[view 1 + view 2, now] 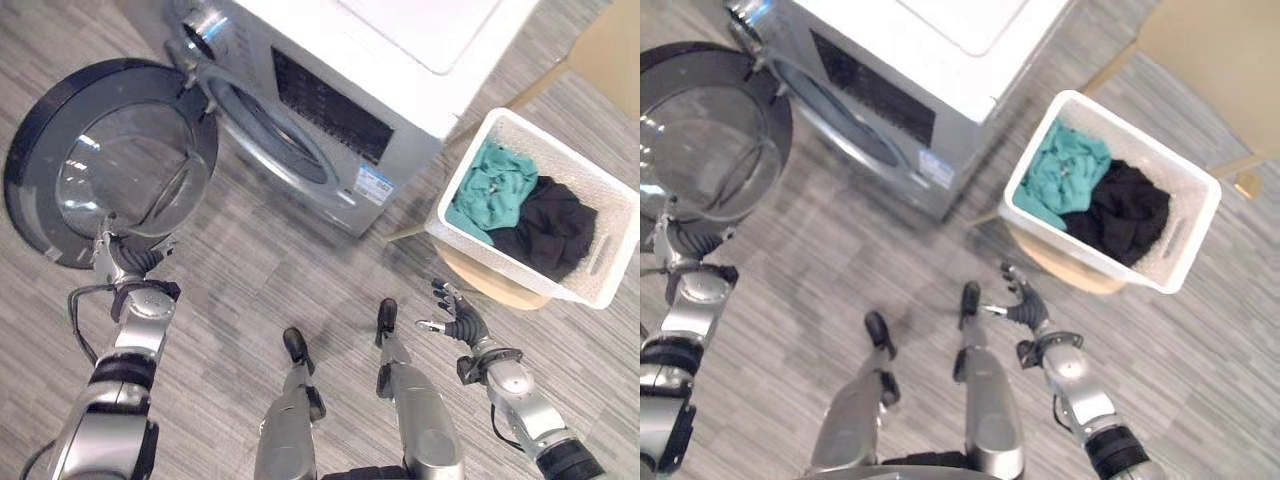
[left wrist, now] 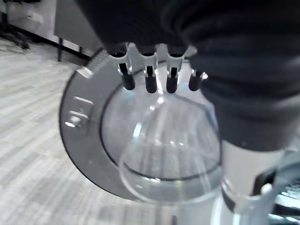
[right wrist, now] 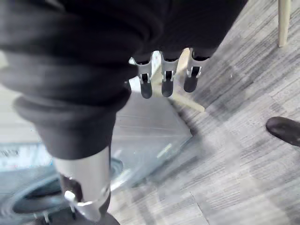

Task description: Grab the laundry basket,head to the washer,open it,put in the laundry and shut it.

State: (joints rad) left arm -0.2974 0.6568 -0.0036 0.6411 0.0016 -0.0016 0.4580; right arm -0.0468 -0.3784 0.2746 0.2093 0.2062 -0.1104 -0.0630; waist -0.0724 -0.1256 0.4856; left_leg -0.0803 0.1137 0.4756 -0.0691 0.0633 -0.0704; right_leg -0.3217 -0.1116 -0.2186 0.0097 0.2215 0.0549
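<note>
Both hands spread, empty: left hand (image 1: 125,262) at washer door (image 1: 110,160); laundry basket (image 1: 612,290) beyond right hand (image 1: 458,318).

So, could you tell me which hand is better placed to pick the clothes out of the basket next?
The right hand, probably. It hangs open just short of the white laundry basket holding the teal and black clothes. The left hand is at the open washer door, across from the basket.

The right hand's straight fingers (image 3: 162,82) hang over the floor.
</note>
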